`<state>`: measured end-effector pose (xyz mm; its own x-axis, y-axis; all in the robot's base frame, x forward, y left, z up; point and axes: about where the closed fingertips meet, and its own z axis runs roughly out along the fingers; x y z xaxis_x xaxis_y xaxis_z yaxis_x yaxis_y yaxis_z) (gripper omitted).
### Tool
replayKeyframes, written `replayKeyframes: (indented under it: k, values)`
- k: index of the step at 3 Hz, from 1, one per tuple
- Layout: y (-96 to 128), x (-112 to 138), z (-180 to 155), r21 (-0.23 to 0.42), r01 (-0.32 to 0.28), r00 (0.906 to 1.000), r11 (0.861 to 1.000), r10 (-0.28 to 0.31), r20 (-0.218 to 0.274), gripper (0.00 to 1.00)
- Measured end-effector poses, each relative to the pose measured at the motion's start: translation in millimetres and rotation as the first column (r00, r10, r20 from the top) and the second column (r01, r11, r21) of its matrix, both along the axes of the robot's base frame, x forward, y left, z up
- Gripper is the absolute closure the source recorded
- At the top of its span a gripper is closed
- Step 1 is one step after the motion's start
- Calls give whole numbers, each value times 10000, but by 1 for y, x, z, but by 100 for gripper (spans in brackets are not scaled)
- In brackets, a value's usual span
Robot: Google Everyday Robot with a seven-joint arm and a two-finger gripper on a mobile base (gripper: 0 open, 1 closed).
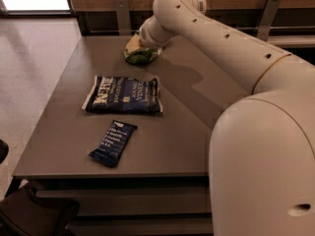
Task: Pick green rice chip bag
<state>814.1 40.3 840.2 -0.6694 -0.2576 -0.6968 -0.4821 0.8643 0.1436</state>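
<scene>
Since green rice chip bag (140, 56) looks puffy and shiny: likely light, soft, slippery, chips inside break easy. Lies beyond big dark blue chip bag (124, 95), not touching it. Gripper (146, 41) right on top of green bag; can't tell if holding or not. Best pinch flat crinkly edge, gently.

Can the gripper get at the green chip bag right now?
Probably yes: the gripper is right over the green rice chip bag at the far end of the table, nothing between them; the dark blue chip bag lies apart, nearer the camera.
</scene>
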Motion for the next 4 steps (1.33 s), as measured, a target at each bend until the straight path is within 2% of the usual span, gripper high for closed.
replayKeyframes:
  k: [1,2,3,4]
  values:
    - [-4,-7,22,-4,-361,9990,9993,361,267,100]
    - [-4,-12,35,-374,-1053,9920,9937,1076,654,100]
    - [-3,-11,31,-294,-933,9940,9952,948,551,100]
    - [2,-14,38,-305,-1315,9895,9909,1330,568,100]
